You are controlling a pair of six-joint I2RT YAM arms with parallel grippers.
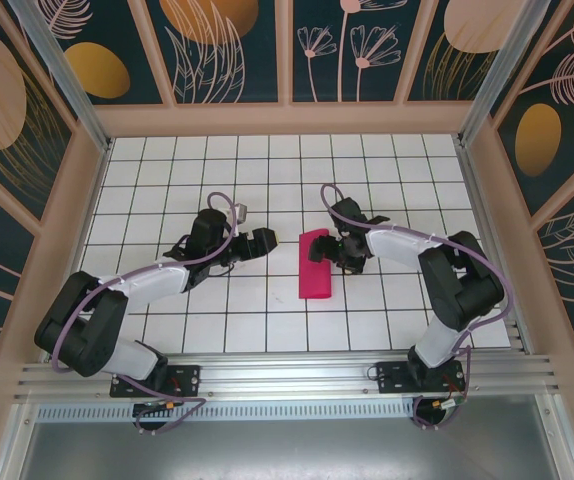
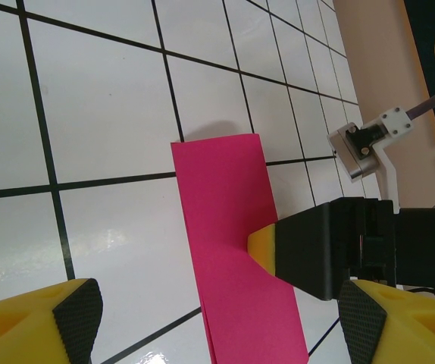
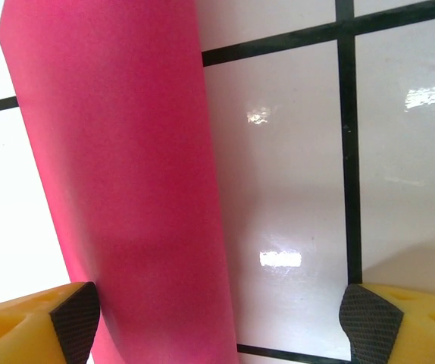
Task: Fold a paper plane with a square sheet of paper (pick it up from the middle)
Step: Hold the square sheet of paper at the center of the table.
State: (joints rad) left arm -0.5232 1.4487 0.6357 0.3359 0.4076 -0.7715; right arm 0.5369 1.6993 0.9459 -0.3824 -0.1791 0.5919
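Right, the left jaws stand wide open, their yellow fingertips [image 2: 66,322] low in the corners of the left wrist view. The sheet of paper [image 2: 236,250] runs up between them toward 12 o'clock, touching neither. Over at its 3 o'clock side the right jaws are spread wide too, and one yellow fingertip [image 2: 265,244] is down on the sheet's 3 o'clock edge. In the right wrist view the pink strip lies between the dark pads [image 3: 77,315], hard up beside the one at 7 o'clock and well apart from the one at 5 o'clock. From above, the sheet is a narrow folded strip, flat near the middle of the white tiled bench [image 1: 167,170], its long side running 12 to 6. The left arm [image 1: 137,285] sits just off it at 9 o'clock, and the right arm [image 1: 402,243] reaches in from 3 o'clock.
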